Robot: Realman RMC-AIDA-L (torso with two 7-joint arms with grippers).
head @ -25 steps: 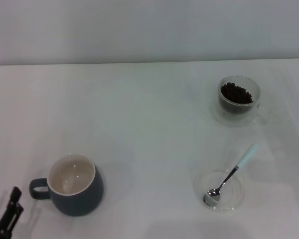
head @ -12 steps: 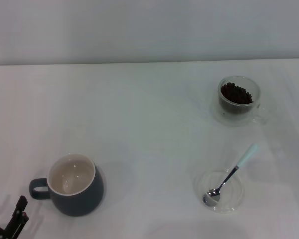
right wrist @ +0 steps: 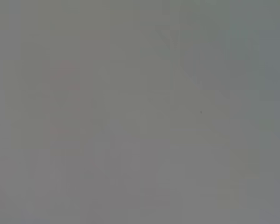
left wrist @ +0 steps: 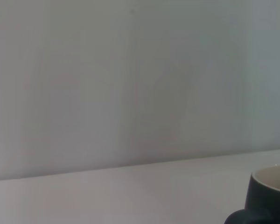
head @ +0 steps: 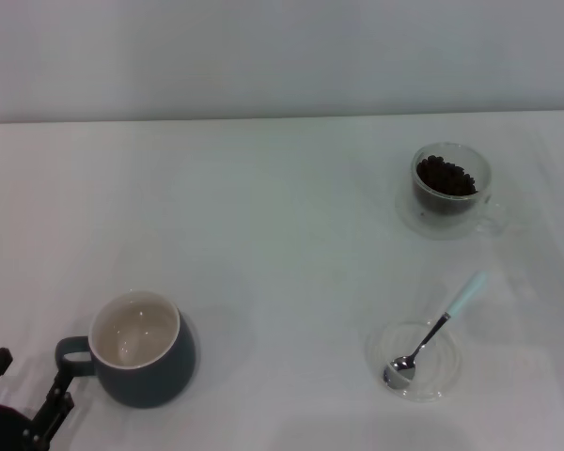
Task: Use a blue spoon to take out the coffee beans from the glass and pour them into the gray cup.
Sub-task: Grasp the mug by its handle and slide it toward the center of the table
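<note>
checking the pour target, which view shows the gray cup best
The head view: the whole gray cup shows there, its cream inside empty, its handle toward the left gripper. The left wrist view catches only its edge; the right wrist view shows none.

gray cup (head: 143,349) front-L | glass (head: 449,188) back-R | blue spoon (head: 432,334) front-R, in dish (head: 444,371)

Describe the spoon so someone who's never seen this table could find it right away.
On the white table, look near the front on the robot's right for a flat clear dish. The spoon lies with its shiny bowl in that dish, its pale blue handle angled toward the glass of coffee beans.
</note>
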